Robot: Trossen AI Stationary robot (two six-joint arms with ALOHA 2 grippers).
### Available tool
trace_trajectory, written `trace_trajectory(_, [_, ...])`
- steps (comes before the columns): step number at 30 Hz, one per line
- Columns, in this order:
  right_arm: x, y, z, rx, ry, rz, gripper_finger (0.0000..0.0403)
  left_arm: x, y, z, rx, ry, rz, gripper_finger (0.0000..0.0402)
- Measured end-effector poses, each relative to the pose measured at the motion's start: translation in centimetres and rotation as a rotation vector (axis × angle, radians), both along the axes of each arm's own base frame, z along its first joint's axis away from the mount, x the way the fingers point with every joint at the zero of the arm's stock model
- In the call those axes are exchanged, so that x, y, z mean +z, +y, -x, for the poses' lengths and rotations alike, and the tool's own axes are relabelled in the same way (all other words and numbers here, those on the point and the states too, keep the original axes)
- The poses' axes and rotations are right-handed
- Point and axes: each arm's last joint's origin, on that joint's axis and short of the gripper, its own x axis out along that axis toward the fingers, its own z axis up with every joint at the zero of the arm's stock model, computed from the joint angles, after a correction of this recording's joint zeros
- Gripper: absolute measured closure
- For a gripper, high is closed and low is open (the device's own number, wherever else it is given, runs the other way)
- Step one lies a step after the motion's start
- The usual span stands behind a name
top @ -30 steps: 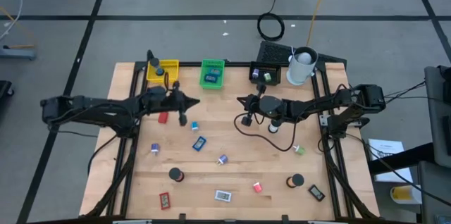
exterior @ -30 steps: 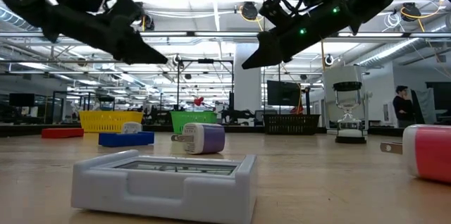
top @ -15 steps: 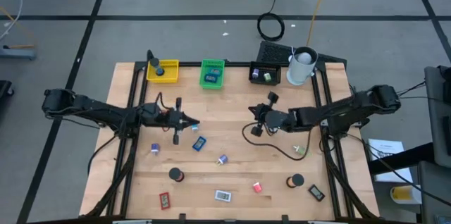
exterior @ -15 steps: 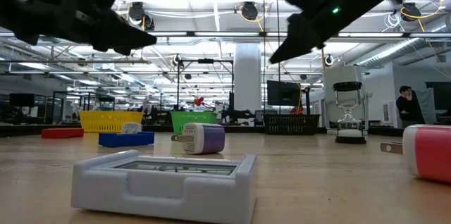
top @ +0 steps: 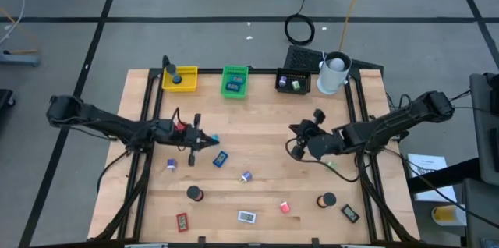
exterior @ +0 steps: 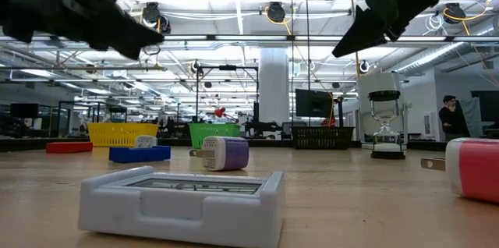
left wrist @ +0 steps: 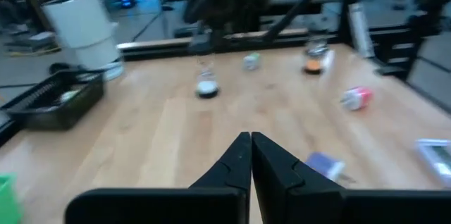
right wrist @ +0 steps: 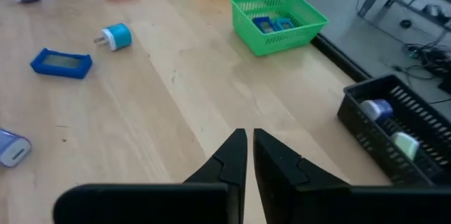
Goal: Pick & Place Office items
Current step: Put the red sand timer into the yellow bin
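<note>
The right arm has drawn back toward its own side of the table since a second ago, the right gripper (top: 295,140) sliding away from the middle and the left gripper (top: 209,140) moving toward the table centre. Each gripper's fingers are pressed together with nothing between them, as both wrist views show. Office items lie scattered on the wooden table (top: 265,108). Just beside the left gripper's tip sits a small blue plug (top: 214,140), and a flat blue piece (top: 221,157) lies just below it, toward the near edge. A red piece (top: 180,128) lies under the left arm. A purple plug (top: 246,176) and another purple bit (top: 171,165) rest nearer the front, with a black roll (top: 194,193), a white-framed piece (top: 246,217), a flat red piece (top: 182,221) and a pink plug (top: 285,207) near the front edge. Well below the right gripper lie a second black roll (top: 327,200) and a dark flat piece (top: 350,213); a pale green bit (top: 332,165) lies near the right arm. Along the far edge stand the yellow tray (top: 180,79), green tray (top: 235,81) and black tray (top: 294,83), with a white cup (top: 334,73) beside them.
</note>
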Motion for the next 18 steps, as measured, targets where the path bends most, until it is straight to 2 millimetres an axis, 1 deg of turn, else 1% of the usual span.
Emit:
trace_trajectory(2, [-0.2,0.0,-0.1,-0.011,0.008,0.017,0.0381,0.9,-0.9,-0.2,-0.031,0.05,0.021,0.0396])
trace_trajectory(4, [-0.6,0.1,-0.2,-0.008,0.02,0.023,0.0381,1.6,-1.8,-0.2,-0.035,0.161,0.04,0.0395])
trace_trajectory(7, [-1.5,0.1,-0.4,-0.006,0.038,0.034,0.0381,3.3,-3.5,-0.1,0.012,0.321,0.045,0.0371])
trace_trajectory(11, [-2.9,0.0,-0.6,-0.003,0.027,0.036,0.038,5.1,-5.9,0.3,0.048,0.474,0.059,0.0313])
trace_trajectory(14, [-3.7,0.1,-0.5,0.011,0.004,0.041,0.038,6.2,-7.8,0.4,0.039,0.544,0.122,0.0261])
trace_trajectory(18, [-4.3,0.0,-0.4,0.024,-0.053,0.04,0.038,7.1,-10.4,0.5,0.025,0.632,0.182,0.0191])
